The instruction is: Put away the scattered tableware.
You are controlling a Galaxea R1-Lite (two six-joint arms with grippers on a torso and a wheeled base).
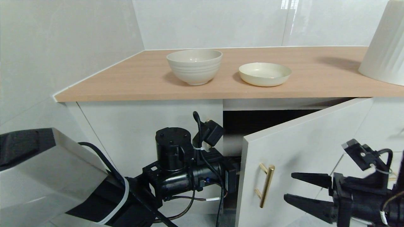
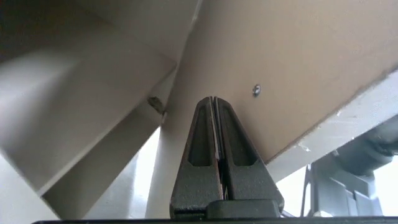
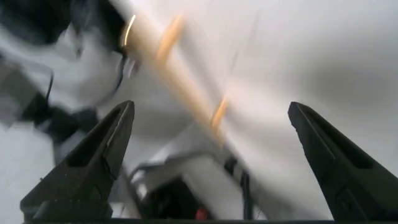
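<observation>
Deep cream bowl (image 1: 194, 66) upright on the wood surface (image 1: 126, 85), toward its left edge, about midway between front and back. Shallow cream dish (image 1: 264, 73) just beside it on the right, apart, not touching, slightly nearer the front edge. Tall white ribbed object (image 1: 385, 47) well to the right on the same surface. Below the front edge, white cabinet door (image 1: 300, 148) swung partly open, with a brass handle (image 1: 266, 184) on its outer face. Left arm low, reaching into the gap behind the door's edge. Left pincer (image 2: 214, 124) closed tight, fingers pressed together, holding nothing, close under a pale panel with a small screw (image 2: 255, 90). Right pincer (image 1: 288, 186) spread wide, empty, in front of the door, tips near the handle, not touching. Handle blurred between the fingers (image 3: 93, 155) in the right wrist view.
</observation>
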